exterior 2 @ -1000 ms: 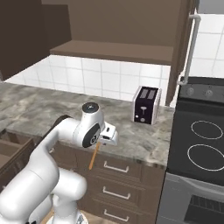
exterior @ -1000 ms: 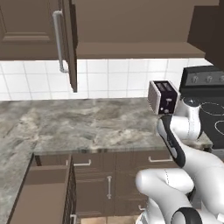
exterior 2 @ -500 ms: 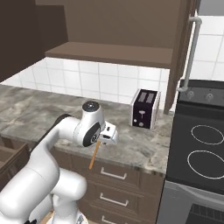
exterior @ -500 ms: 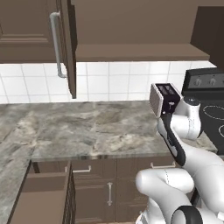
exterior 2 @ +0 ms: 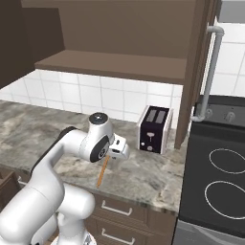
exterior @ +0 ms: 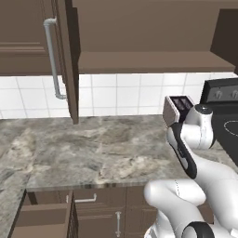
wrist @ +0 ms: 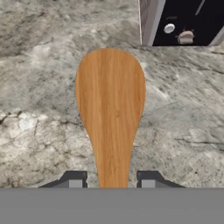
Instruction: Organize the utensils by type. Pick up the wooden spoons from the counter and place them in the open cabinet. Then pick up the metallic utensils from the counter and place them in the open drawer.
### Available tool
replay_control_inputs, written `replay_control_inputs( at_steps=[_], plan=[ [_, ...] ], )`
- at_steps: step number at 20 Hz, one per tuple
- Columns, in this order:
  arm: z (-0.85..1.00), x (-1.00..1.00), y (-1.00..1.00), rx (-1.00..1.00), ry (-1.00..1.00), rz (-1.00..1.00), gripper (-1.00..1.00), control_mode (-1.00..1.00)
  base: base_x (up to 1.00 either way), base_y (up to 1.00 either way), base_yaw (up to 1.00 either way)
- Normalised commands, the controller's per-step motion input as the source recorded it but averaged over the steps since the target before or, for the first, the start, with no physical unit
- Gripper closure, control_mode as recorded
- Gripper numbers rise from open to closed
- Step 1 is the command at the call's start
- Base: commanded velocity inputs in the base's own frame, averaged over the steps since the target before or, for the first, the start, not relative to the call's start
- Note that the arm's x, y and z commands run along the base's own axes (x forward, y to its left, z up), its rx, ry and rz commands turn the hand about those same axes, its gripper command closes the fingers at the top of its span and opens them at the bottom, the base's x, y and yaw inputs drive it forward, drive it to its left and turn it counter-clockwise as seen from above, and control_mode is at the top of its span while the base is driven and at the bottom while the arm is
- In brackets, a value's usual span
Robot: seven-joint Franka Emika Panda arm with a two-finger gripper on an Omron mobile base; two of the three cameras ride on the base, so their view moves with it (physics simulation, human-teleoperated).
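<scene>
My gripper (exterior 2: 107,159) is shut on a wooden spoon (exterior 2: 102,173), which hangs down from it over the front of the counter (exterior 2: 28,134). In the hand view the spoon (wrist: 110,105) runs up from between my fingertips (wrist: 74,177), its oval bowl above the veined stone counter (wrist: 39,87). The open cabinet (exterior 2: 115,67) is straight above, with a bare lighter brown shelf (exterior: 148,62) and its door (exterior: 65,60) swung out. The open drawer (exterior: 42,218) shows at the lower left, below the counter edge.
A black-and-silver toaster (exterior 2: 153,129) stands on the counter just right of my hand, and it also shows as the toaster (exterior: 179,109) behind my arm. A black stove (exterior 2: 215,177) adjoins the counter on the right. A cabinet door with a bar handle (exterior 2: 210,72) hangs above the stove edge.
Both base views have shifted and the counter and cabinet look nearer, so the base has driven. The spoon stays held in the gripper the same way.
</scene>
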Motion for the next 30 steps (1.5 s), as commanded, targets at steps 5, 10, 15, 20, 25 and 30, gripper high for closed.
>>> replay_control_inputs(
  at_steps=[5, 10, 15, 20, 25, 30],
  plan=[
    [0.0, 0.0, 0.0, 0.0, 0.0, 0.0, 1.0, 1.0, 0.08, 0.01, -0.02],
    [0.0, 0.0, 0.0, 0.0, 0.0, 0.0, 1.0, 1.0, 0.0, 0.0, -0.01],
    [0.0, 0.0, 0.0, 0.0, 0.0, 0.0, 1.0, 1.0, 0.0, 0.0, 0.0],
    [0.0, 0.0, 0.0, 0.0, 0.0, 0.0, 1.0, 1.0, 0.0, 0.0, 0.0],
    [0.0, 0.0, 0.0, 0.0, 0.0, 0.0, 1.0, 1.0, 0.0, 0.0, 0.0],
    [0.0, 0.0, 0.0, 0.0, 0.0, 0.0, 1.0, -1.0, 0.0, 0.0, 0.0]
  ],
)
